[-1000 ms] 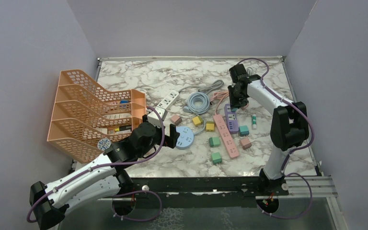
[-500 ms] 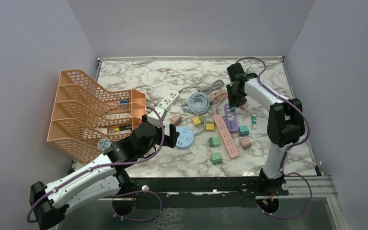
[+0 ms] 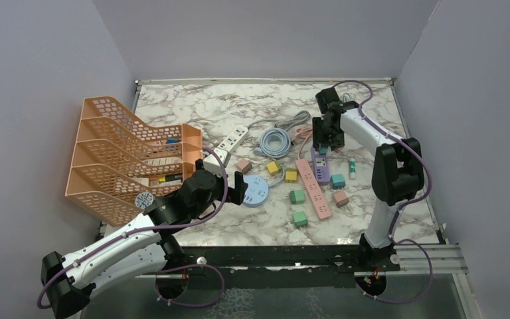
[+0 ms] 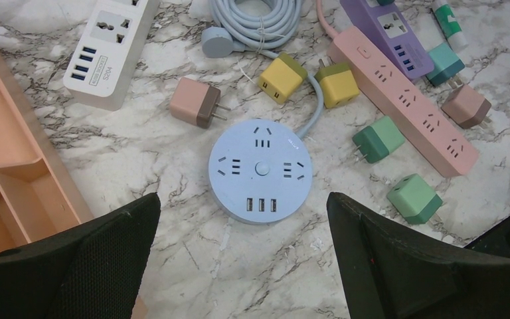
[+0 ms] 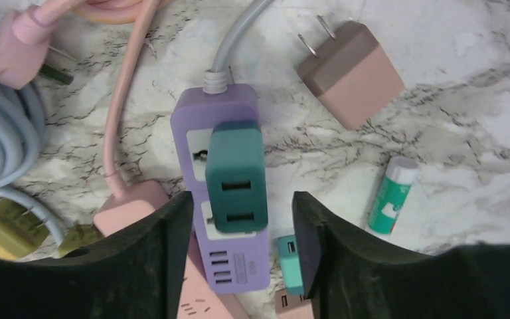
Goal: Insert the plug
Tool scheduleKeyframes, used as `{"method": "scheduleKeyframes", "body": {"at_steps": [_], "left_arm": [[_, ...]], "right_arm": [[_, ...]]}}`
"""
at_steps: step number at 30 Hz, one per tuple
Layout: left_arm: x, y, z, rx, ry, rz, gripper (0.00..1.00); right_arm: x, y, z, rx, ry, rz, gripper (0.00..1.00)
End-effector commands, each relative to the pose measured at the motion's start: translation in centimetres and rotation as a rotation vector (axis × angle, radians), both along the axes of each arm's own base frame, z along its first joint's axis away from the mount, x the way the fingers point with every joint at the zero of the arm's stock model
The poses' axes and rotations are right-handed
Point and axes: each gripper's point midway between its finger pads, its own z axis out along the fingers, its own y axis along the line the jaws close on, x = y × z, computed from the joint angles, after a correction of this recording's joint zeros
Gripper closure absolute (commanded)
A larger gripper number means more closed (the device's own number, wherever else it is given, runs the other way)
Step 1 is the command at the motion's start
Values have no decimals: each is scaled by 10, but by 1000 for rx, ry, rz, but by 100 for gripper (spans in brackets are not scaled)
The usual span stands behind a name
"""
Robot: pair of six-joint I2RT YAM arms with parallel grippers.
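A dark green plug [image 5: 236, 176] stands on the sockets of the purple power strip [image 5: 239, 269], which lies right of centre on the table [image 3: 321, 166]. My right gripper [image 5: 241, 206] is open, with one finger on each side of the plug and a gap between each finger and the plug. In the top view the right gripper [image 3: 323, 143] hangs over the strip's far end. My left gripper [image 4: 242, 199] is open and empty above the marble, just short of a round blue socket hub [image 4: 260, 169].
An orange tiered rack [image 3: 126, 153] stands at the left. A white strip [image 3: 232, 139], a coiled blue cable [image 3: 274, 141], a pink strip [image 3: 313, 188] and several small adapter cubes lie mid-table. A brown adapter [image 5: 352, 73] and a glue stick [image 5: 392, 195] lie beside the purple strip.
My right gripper's fingers have spread apart and let go of the green plug, which stays on the purple strip. The left arm has not moved.
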Motion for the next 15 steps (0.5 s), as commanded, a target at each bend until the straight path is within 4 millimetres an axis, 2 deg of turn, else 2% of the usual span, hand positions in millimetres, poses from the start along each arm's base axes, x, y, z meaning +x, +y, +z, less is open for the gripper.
{"method": "scheduleKeyframes", "body": {"at_steps": [1, 3, 6, 8, 11, 15], "left_arm": [[2, 4, 17, -31, -28, 26, 1], [1, 4, 18, -39, -30, 22, 1], [-1, 1, 17, -53, -19, 11, 1], [-4, -3, 16, -63, -4, -13, 1], [-9, -13, 13, -66, 20, -62, 1], [-10, -21, 8, -54, 34, -104, 2]], "right_arm": [[-3, -10, 71, 16, -162, -83, 40], [-16, -13, 87, 33, -197, -89, 37], [-46, -17, 93, 66, -206, -106, 36], [-67, -19, 88, 95, -210, -122, 36], [-97, -32, 71, 88, -201, -205, 36], [-120, -49, 50, 53, -197, -339, 37]]}}
